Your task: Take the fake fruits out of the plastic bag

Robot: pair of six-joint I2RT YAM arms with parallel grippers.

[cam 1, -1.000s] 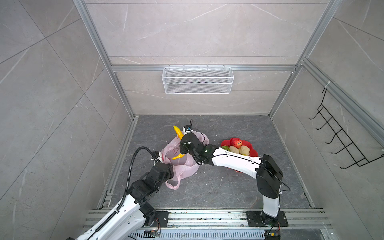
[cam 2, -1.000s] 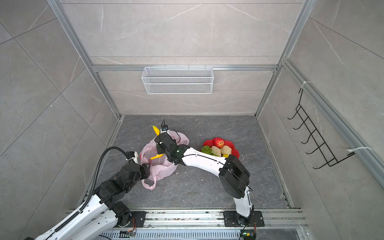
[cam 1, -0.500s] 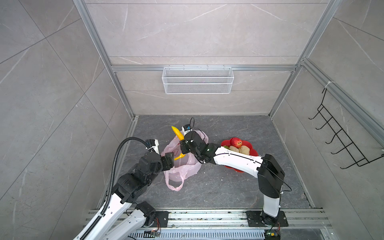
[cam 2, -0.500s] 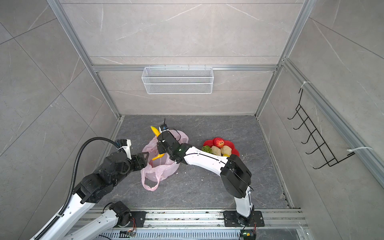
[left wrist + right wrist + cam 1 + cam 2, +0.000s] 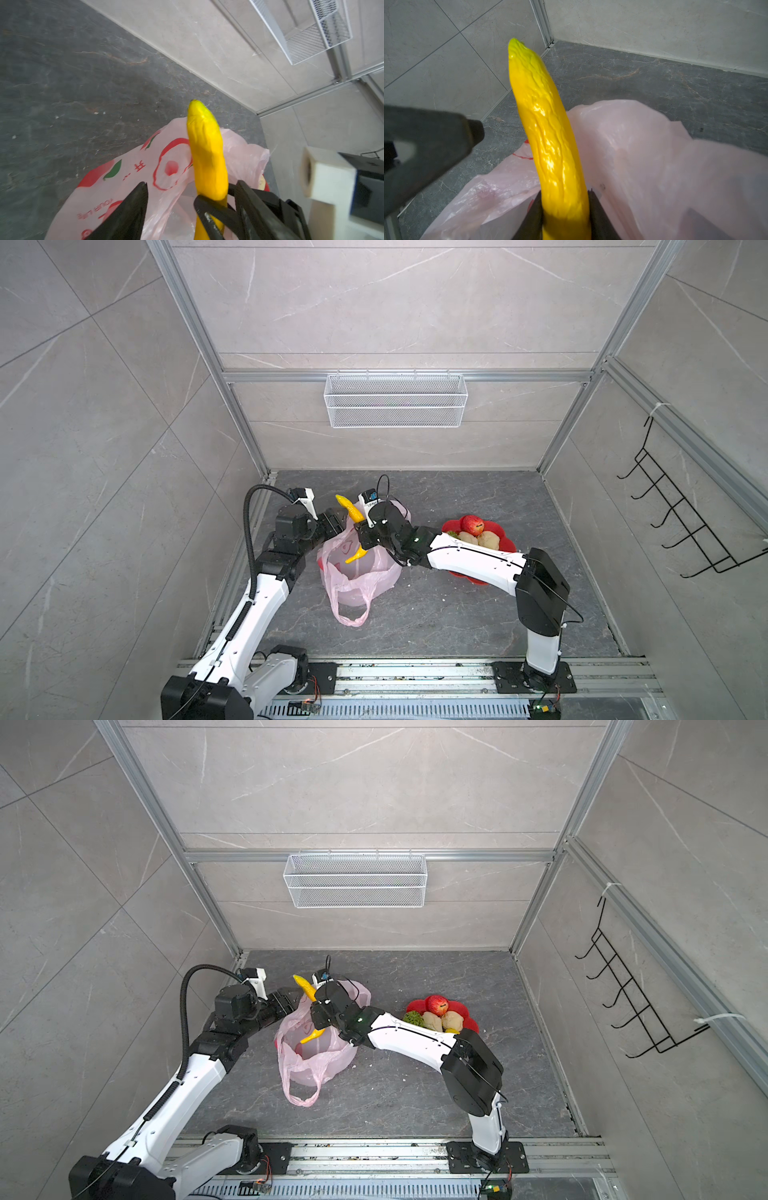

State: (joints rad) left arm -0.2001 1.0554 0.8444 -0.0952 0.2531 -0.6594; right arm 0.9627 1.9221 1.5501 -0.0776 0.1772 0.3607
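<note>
The right end effector [image 5: 362, 537] grasps the yellow banana [image 5: 350, 509] over the open pink plastic bag [image 5: 358, 577]; the left end effector [image 5: 332, 520] stands released at its rim. The red dish [image 5: 452, 526] holds an apple [image 5: 471, 524], beige lumps [image 5: 478, 538] and a green netted ball [image 5: 412, 1018]

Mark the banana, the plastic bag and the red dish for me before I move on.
banana [image 5: 550, 135]: right wrist view, middle of its yellow body.
plastic bag [image 5: 365, 580]: in a top view, crumpled pink wall near the handle.
red dish [image 5: 503, 542]: in a top view, bare lobe of its rim.
</note>
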